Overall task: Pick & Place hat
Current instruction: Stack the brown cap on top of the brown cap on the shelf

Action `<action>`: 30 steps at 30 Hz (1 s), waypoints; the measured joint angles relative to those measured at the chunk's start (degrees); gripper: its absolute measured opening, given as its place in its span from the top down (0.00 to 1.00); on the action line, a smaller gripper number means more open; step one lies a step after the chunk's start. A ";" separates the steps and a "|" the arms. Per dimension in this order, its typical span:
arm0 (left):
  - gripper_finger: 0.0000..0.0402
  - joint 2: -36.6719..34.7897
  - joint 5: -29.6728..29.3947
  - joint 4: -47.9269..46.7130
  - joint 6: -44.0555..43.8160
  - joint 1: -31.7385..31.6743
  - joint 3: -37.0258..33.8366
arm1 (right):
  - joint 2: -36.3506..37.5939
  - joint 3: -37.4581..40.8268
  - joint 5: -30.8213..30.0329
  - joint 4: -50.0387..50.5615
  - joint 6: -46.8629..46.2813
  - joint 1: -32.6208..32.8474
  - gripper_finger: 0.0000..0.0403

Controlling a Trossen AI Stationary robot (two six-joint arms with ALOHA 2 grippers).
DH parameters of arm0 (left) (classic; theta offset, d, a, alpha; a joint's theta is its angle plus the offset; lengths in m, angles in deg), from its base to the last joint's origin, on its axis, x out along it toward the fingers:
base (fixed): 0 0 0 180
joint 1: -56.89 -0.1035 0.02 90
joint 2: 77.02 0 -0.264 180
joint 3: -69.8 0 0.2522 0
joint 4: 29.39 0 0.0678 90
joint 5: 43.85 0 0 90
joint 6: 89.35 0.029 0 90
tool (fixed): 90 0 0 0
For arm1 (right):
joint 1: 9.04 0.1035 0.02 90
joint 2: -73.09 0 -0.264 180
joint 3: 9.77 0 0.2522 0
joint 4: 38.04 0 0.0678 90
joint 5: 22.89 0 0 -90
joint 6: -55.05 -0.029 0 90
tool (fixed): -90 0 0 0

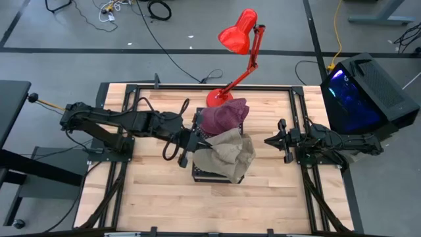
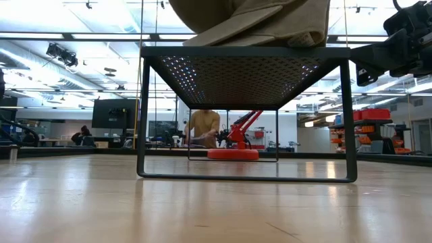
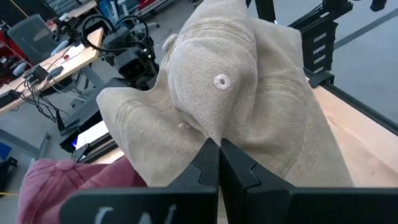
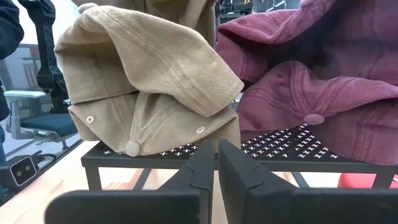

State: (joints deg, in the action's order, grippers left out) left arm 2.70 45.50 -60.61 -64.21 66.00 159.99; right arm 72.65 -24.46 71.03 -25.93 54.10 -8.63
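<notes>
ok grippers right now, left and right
left gripper: shut on the tan hat
right gripper: shut, holding nothing

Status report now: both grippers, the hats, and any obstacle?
Left gripper shut, at tan hat. Right gripper shut, empty, apart. Tan and maroon hat on black rack. Red lamp behind.

No text, label, brand, number or sign could be read in any of the four views. The pale marks on the bar at the bottom edge of the left wrist view were too blurred to make out.
</notes>
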 joint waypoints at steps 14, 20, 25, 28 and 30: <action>1.00 0.02 -0.74 3.64 3.71 0.78 0.00 | -0.02 0.00 0.00 0.00 0.00 0.02 0.93; 1.00 0.28 -0.75 3.81 4.33 0.44 0.00 | -0.02 0.00 0.01 0.00 0.01 0.02 0.93; 1.00 1.66 -0.80 6.13 5.87 -0.32 -0.02 | 0.00 0.00 0.02 0.00 0.00 0.00 0.93; 1.00 1.87 -0.83 6.89 6.19 -0.31 0.04 | -0.01 -0.02 0.01 0.04 0.00 0.02 0.93; 1.00 2.63 -0.81 7.52 6.22 -0.38 0.05 | -0.01 0.00 0.02 0.09 0.01 0.01 0.93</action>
State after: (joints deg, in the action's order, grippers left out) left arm 5.34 44.69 -53.09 -57.99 65.62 160.04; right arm 72.64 -24.46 71.05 -25.84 54.11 -8.62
